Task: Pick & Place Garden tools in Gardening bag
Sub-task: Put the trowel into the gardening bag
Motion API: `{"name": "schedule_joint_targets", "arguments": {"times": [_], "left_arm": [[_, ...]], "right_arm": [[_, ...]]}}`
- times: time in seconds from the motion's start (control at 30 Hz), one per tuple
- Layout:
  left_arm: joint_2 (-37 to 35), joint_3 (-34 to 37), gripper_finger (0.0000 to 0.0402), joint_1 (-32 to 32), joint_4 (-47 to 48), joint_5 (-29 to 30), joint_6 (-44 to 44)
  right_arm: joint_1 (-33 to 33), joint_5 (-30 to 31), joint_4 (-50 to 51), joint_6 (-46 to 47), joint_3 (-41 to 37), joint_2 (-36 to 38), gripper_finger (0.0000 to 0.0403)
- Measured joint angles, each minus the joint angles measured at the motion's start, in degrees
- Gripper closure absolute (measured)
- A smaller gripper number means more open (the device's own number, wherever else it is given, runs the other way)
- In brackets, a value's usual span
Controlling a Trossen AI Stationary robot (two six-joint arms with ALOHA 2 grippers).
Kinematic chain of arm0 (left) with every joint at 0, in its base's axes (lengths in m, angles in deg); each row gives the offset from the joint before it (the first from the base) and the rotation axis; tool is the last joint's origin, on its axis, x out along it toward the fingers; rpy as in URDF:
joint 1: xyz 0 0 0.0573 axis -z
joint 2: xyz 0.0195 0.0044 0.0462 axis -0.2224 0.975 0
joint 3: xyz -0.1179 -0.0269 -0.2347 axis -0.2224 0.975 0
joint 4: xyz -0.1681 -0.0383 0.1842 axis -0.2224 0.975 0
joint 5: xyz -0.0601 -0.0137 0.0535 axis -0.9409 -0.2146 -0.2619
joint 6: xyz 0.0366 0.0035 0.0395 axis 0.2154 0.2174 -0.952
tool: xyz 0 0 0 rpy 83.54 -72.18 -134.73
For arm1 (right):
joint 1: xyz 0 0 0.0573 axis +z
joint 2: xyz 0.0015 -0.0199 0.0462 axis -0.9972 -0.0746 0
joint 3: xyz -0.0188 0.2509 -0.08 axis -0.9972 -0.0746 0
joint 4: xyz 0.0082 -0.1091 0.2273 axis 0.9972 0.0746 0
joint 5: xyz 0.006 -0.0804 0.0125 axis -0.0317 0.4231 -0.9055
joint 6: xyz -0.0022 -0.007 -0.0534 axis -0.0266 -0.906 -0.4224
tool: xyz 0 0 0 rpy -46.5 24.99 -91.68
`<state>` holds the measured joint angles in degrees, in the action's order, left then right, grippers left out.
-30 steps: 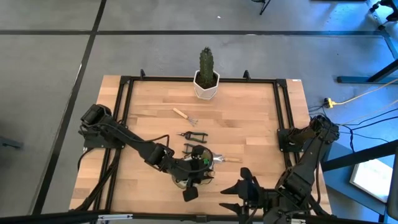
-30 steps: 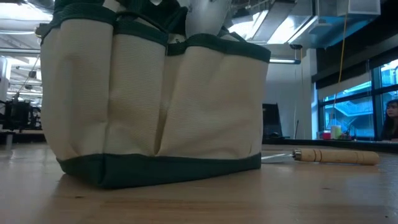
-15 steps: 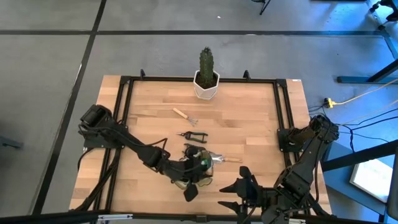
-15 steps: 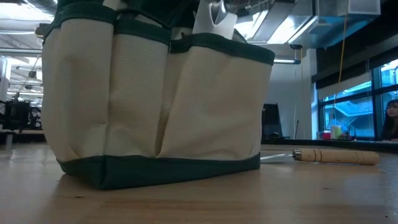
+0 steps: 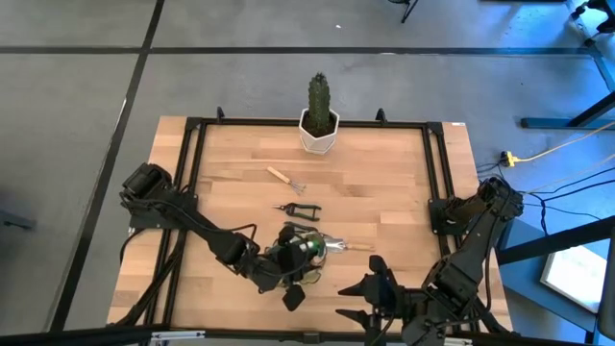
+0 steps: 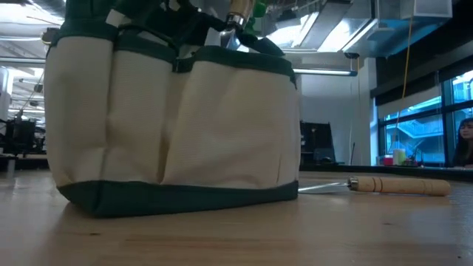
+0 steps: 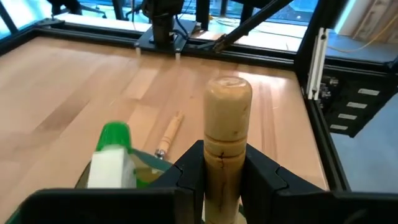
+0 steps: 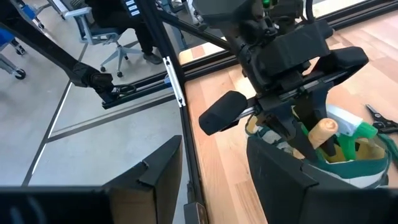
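The gardening bag, tan with green trim, stands on the table near its front edge; it fills the low view. My left gripper hovers over the bag's mouth, shut on a wooden-handled tool whose metal end is hidden in the bag. A green-topped sprayer stands in the bag. On the table lie the fork, the shears and a trowel beside the bag. My right gripper waits open at the front right. My left gripper pinches the wooden handle between its two fingers, a little below its rounded free end, which sticks out past them. It comes from the table's left, slanting slightly down. The tool stands tilted over the bag, its lower end hidden inside.
A cactus in a white pot stands at the far edge. A black frame runs along the table's sides. The trowel's wooden handle lies just right of the bag. Bare wood lies left of the bag.
My left gripper has sunk toward the bag's mouth and rolled about its own axis, carrying the wooden-handled tool down with it. The bag has shifted a little toward the table's left edge. My right arm has kept still.
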<state>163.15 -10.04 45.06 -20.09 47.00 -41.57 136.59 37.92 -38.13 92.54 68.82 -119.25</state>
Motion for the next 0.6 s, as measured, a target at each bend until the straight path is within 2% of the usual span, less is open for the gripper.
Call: {"name": "schedule_joint_targets", "arguments": {"times": [0.43, 0.5, 0.6], "left_arm": [[0.0, 0.0, 0.0338, 1.3, 2.7, 2.5, 4.3], [0.0, 0.1, 0.0338, 1.5, 2.8, 2.6, 4.9], [0.0, 0.1, 0.0338, 1.6, 2.9, 2.3, 5.5]], "right_arm": [[-0.8, 0.0, 0.0, -1.0, 0.0, 0.0, 0.0219], [-1.4, -1.6, -0.1, -1.0, 0.0, -0.4, 0.0219], [-1.9, -7.0, 0.0, -0.6, 0.0, -1.6, 0.0219]]}}
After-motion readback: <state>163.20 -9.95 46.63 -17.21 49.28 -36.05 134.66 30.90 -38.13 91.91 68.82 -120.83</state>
